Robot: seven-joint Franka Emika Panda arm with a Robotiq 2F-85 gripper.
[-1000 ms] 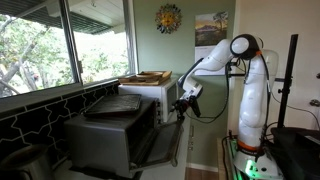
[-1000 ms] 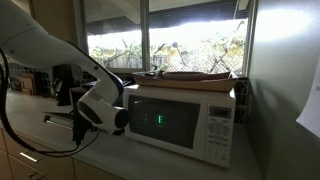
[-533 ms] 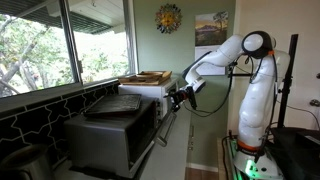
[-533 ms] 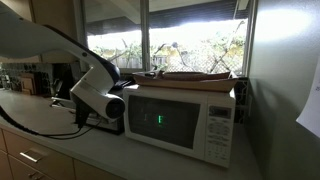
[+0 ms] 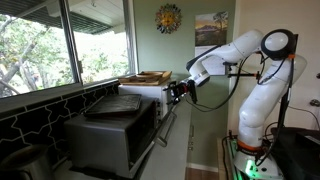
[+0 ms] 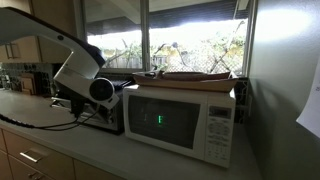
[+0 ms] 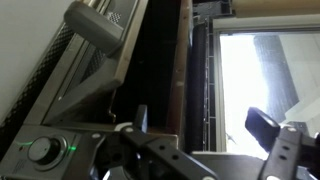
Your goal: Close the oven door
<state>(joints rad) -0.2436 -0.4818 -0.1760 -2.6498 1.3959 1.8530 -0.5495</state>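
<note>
The wide flat oven door with its dark grey metal frame and dark glass window (image 5: 166,128) stands tilted steeply upward at the front of the large boxy dark grey metal oven (image 5: 108,135). Its top edge leans out from the body, so the closing looks only about half done. In the wrist view a dark gap shows between the door (image 7: 90,85) and the oven's face, with the grey bar handle (image 7: 100,27) up near the top and a round knob (image 7: 40,150) low at the corner. The pincer (image 5: 178,92) sits just beside the door's upper edge. In the wrist view (image 7: 200,135) its 2 fingers are spread apart with nothing between them. What seems left is a long push through about half of the swing to seat the door flush. Room is tight on 1 side, since the white box-shaped appliance (image 6: 185,118) stands just beside the oven on the pale counter (image 6: 120,162), and its corner is near the arm's wrist. The side away from the window wall is open, which gives the arm free space to press inward.
</note>
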